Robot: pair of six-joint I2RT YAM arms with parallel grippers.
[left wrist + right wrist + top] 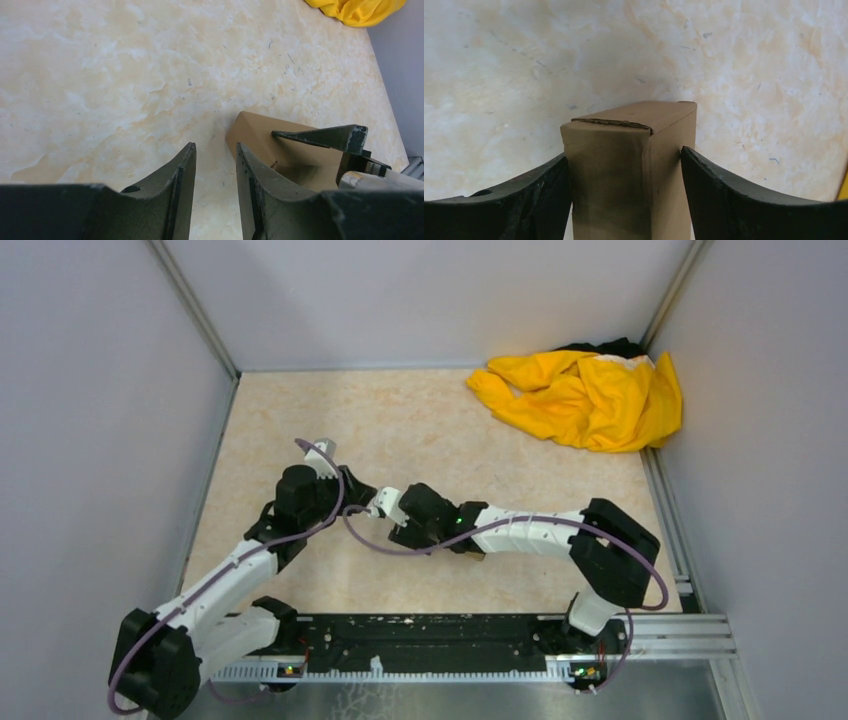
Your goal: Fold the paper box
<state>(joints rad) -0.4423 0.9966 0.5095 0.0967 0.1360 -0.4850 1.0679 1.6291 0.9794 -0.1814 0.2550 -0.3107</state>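
The paper box (629, 165) is a small brown carton with its end flap down, standing between the fingers of my right gripper (624, 153). Those fingers lie close along both its sides, with a thin gap showing at the left one, so the jaws are open around it. In the left wrist view the paper box (260, 132) rests on the table, with one right finger (320, 136) lying over it. My left gripper (215, 145) is open and empty, just left of the box's end. From above, both grippers meet at mid-table and hide the box.
A crumpled yellow cloth (585, 395) lies in the far right corner and shows again as the cloth (357, 10) in the left wrist view. Grey walls enclose the marbled table (400, 420) on three sides. A black rail (430, 640) runs along the near edge.
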